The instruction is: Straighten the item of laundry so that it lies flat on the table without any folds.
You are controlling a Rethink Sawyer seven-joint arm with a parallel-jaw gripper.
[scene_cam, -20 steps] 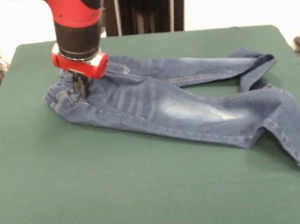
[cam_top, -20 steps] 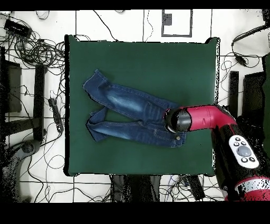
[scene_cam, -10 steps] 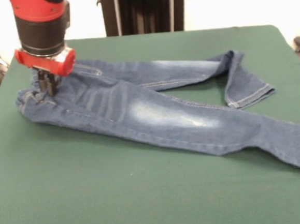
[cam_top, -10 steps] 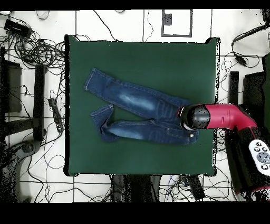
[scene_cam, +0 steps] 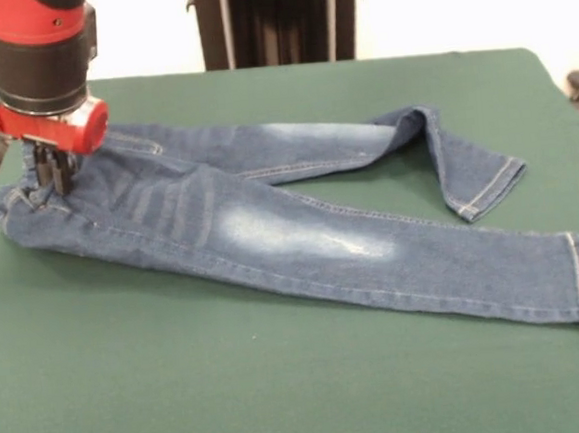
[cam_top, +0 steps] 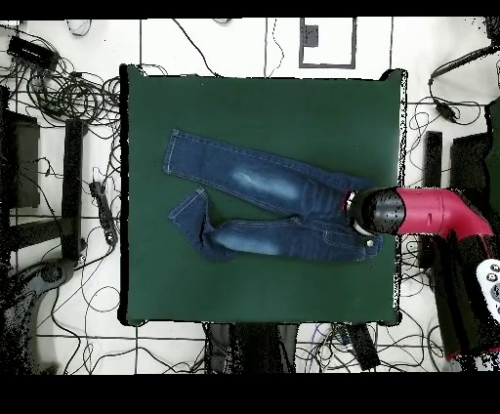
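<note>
Dragging the jeans [scene_cam: 271, 233] by the waistband looks like the step in hand: the gripper [scene_cam: 51, 180] is clamped on the denim at the waist end, at the left of the front view, with the red and black arm [scene_cam: 36, 56] standing straight above it. My worry is the table [scene_cam: 284, 397] edge. The waist sits just beside the green top's left edge, and a pull further that way would probably take the cloth over the rim and let it slide off. A weak pinch on thick denim could also slip and leave the waist bunched.

Right of the waist, the near leg runs out nearly straight to its cuff [scene_cam: 575, 279]. The far leg is the trouble: beyond the knee it doubles back on itself, its cuff [scene_cam: 488, 189] pointing toward the near leg. More pulling from the waist alone may not open that fold, since nothing holds the cuff.

The felt-like top is bare apart from the jeans. From overhead, cables [cam_top: 59, 88] trail thickly over a pale tiled floor [cam_top: 225, 44] left of the table, and dark stands [cam_top: 20, 176] flank it.
</note>
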